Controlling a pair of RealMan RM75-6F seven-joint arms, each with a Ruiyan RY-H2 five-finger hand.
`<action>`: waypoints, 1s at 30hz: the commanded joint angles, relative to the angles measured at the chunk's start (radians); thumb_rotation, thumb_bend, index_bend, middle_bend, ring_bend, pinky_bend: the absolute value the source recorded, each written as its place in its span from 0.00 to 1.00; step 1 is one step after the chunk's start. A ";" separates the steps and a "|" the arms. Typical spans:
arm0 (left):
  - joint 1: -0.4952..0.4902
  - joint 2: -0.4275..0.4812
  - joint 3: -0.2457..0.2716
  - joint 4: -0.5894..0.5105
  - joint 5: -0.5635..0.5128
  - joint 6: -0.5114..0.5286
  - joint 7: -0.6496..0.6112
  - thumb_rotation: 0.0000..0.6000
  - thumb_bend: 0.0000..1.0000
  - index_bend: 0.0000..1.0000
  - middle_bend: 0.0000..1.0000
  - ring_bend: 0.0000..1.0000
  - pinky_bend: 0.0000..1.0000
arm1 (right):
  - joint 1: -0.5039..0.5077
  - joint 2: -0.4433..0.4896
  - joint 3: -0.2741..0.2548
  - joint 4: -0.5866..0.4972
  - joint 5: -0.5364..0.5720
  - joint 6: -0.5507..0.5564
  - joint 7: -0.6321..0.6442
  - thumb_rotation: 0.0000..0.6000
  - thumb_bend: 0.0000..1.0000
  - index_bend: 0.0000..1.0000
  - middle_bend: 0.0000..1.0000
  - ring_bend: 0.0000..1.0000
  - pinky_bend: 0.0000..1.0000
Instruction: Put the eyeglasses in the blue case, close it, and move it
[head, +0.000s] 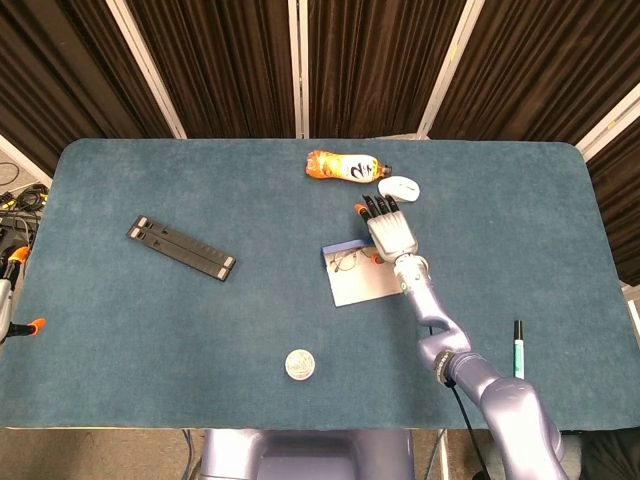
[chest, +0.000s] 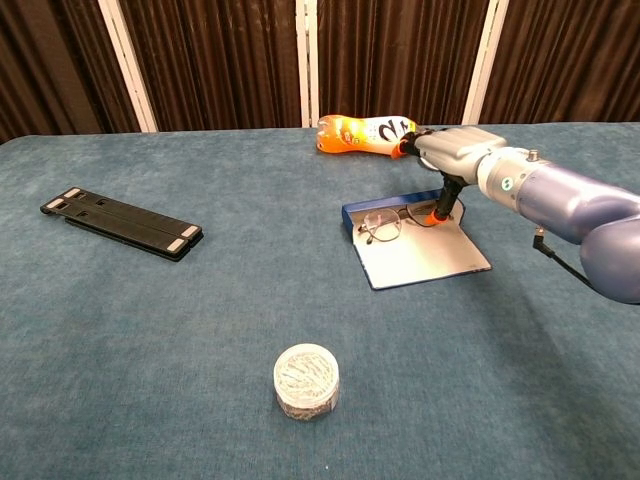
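Your right hand (chest: 452, 160) hovers over the far right part of the open blue case (chest: 415, 245), fingers extended, with one orange-tipped digit reaching down to the eyeglasses (chest: 392, 222), which lie along the far edge of the case against its raised rim; I cannot tell whether the hand pinches them or only touches them. The risk from here is that a push tips the eyeglasses over the rim onto the tabletop (head: 180, 330), or that the flat lid shuts on a temple that is not seated. The orange bottle (head: 345, 165) and white mouse (head: 399, 188) lie just beyond the hand, so a far move could knock them. The black folded stand (head: 181, 248), the round tin (head: 300, 364) and the pen (head: 518, 346) sit well apart. Your left hand is at the far left edge of the head view.
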 joint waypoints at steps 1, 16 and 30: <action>0.000 0.001 0.002 -0.003 0.004 0.001 -0.002 1.00 0.00 0.00 0.00 0.00 0.00 | -0.034 0.056 -0.031 -0.093 -0.048 0.080 0.020 1.00 0.09 0.14 0.00 0.00 0.00; 0.017 0.017 0.020 -0.040 0.081 0.042 -0.025 1.00 0.00 0.00 0.00 0.00 0.00 | -0.227 0.401 -0.166 -0.679 -0.122 0.219 -0.137 1.00 0.09 0.20 0.00 0.00 0.00; 0.019 0.012 0.026 -0.047 0.096 0.050 -0.009 1.00 0.00 0.00 0.00 0.00 0.00 | -0.248 0.371 -0.186 -0.672 -0.139 0.209 -0.185 1.00 0.09 0.21 0.00 0.00 0.00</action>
